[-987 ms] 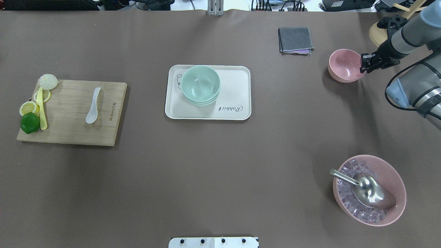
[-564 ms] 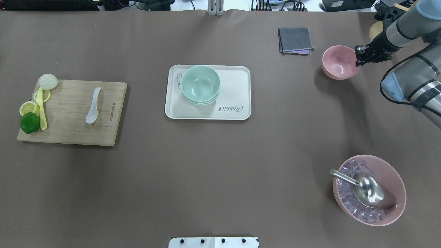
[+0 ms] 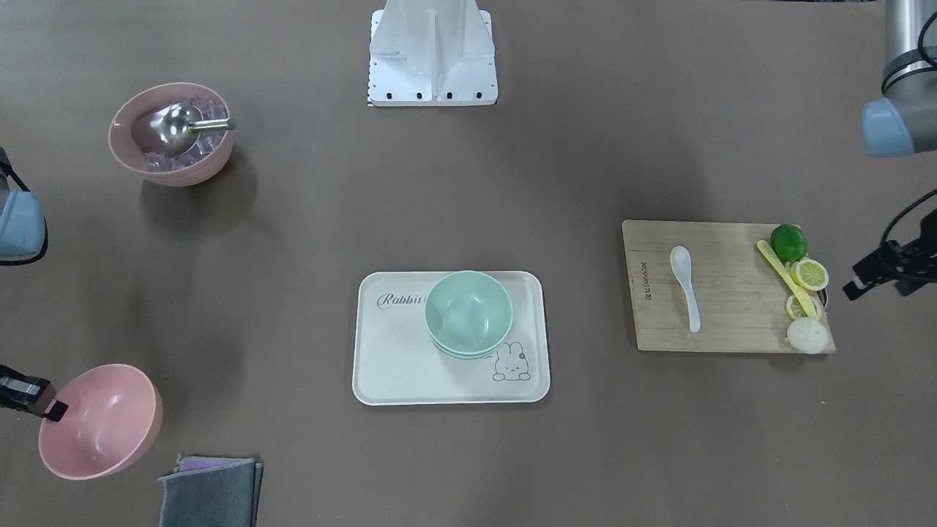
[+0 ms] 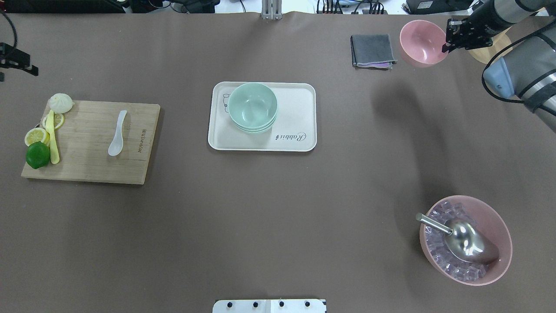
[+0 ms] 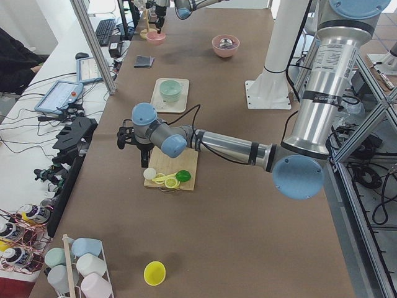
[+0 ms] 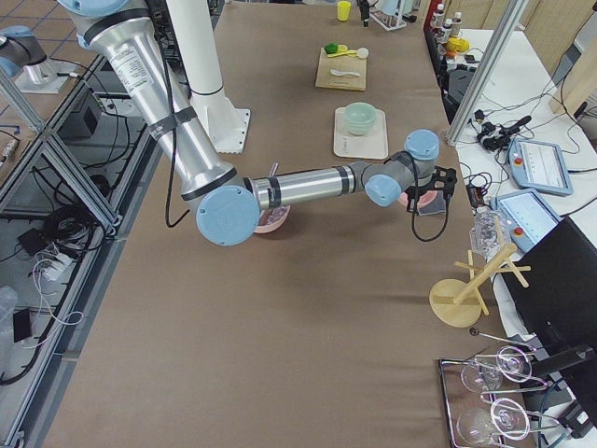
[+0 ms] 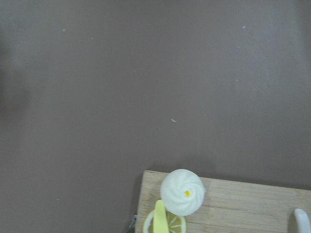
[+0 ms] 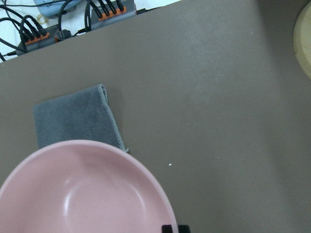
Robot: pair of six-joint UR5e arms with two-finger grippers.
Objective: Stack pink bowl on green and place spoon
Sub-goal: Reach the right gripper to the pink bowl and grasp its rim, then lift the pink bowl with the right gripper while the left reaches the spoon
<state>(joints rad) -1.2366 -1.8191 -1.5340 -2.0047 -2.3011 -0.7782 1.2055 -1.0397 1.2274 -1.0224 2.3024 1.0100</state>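
Observation:
My right gripper [image 4: 451,41] is shut on the right rim of the plain pink bowl [image 4: 421,41] and holds it in the air above the table's far right, next to the grey cloth. The bowl fills the lower left of the right wrist view [image 8: 82,194] and shows in the front view [image 3: 99,421]. The mint-green bowl stack [image 4: 253,106] stands on a white tray [image 4: 299,100] at the table's middle. The white spoon [image 4: 117,132] lies on the wooden cutting board [image 4: 87,148] at the left. My left gripper [image 4: 17,65] hovers open and empty beyond the board's far left corner.
A large pink bowl of ice cubes with a steel scoop [image 4: 465,239] stands near right. A folded grey cloth [image 4: 372,50] lies left of the held bowl. A wooden stand base [image 4: 486,51] is behind my right gripper. A bun [image 4: 61,103], lemon slices, lime [image 4: 38,154] and yellow utensil [image 4: 53,139] crowd the board's left edge.
My right gripper has lifted the pink bowl off the table and carried it up toward the far edge. My left gripper has come into view at the far left.

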